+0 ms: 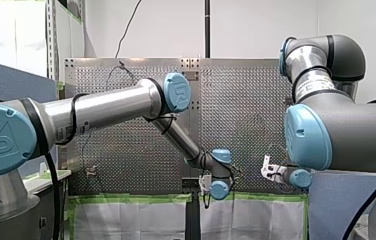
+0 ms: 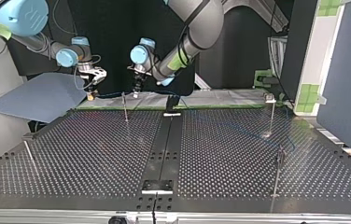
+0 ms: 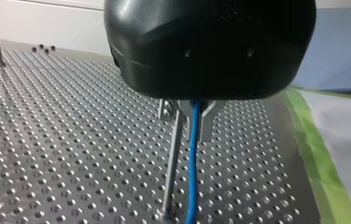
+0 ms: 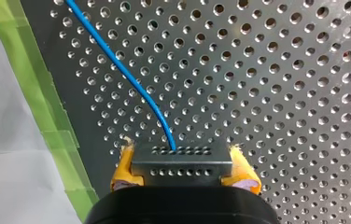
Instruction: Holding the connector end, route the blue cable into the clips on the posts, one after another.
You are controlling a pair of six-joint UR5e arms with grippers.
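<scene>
**Blue cable (image 4: 131,79) gripped and at the first post, no clip confirmed**

My right end effector (image 4: 183,165) is clenched on the connector (image 4: 181,159), its yellow pads (image 4: 123,169) pressing the block from both sides. The blue cable leaves the connector's front and runs off low over the perforated counter (image 4: 281,70).

My left end effector (image 3: 196,120) is closed around the cable a little further along. The line runs between its metal fingers (image 3: 209,122) and is stretched through the air to my right end effector, at about the height of a thin post's head. The clip at the post's head sits close beside those fingers, and I cannot tell whether the cable is seated in it; it looks to pass alongside.

In the top view both end effectors hover at the far edge near that post. The three other posts (image 2: 272,114) stand well apart across the counter, and a faint blue line seems to trail toward them, lying on the surface.

My judgement is that the grasp is done, the first clip is in hand at best, and every later clip is left.
</scene>
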